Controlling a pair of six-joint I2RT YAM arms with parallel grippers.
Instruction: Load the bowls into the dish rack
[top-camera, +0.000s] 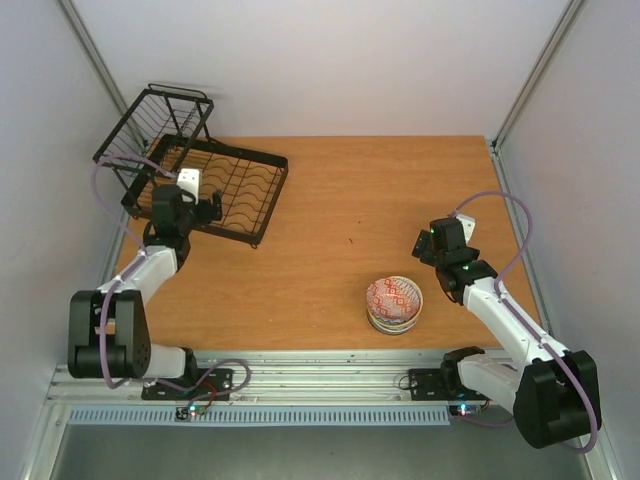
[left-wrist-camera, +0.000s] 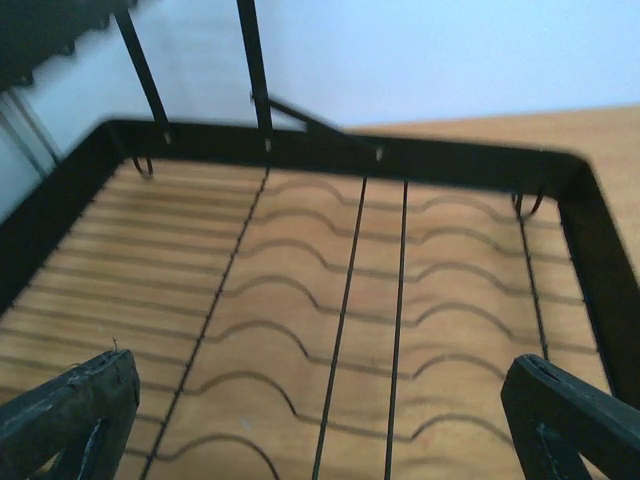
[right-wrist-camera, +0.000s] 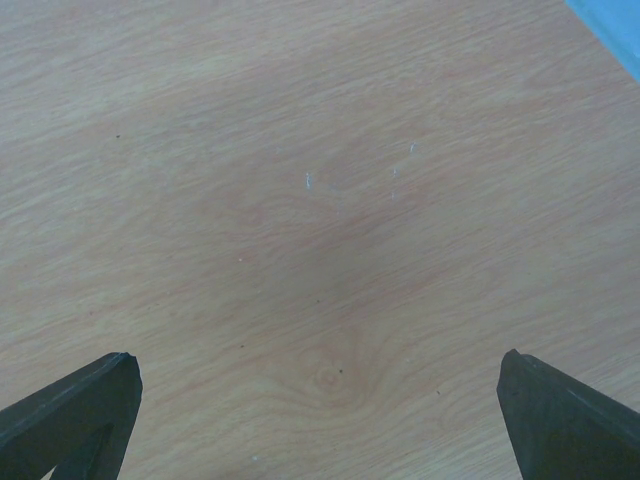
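Observation:
A stack of bowls (top-camera: 394, 304) sits on the wooden table near the front, right of centre; the top one is red-and-white patterned. The black wire dish rack (top-camera: 205, 185) stands at the back left, with a raised basket (top-camera: 160, 125) at its far end. It holds no bowls. My left gripper (top-camera: 207, 207) is open and empty over the rack's near edge; the left wrist view shows the rack's curved dividers (left-wrist-camera: 330, 300) between its fingers (left-wrist-camera: 75, 405). My right gripper (top-camera: 430, 245) is open and empty over bare table, behind and right of the bowls.
White walls with metal corner posts enclose the table on three sides. A metal rail (top-camera: 320, 375) runs along the front edge by the arm bases. The right wrist view shows wood table (right-wrist-camera: 320, 250) and a bright blue patch in the top right corner.

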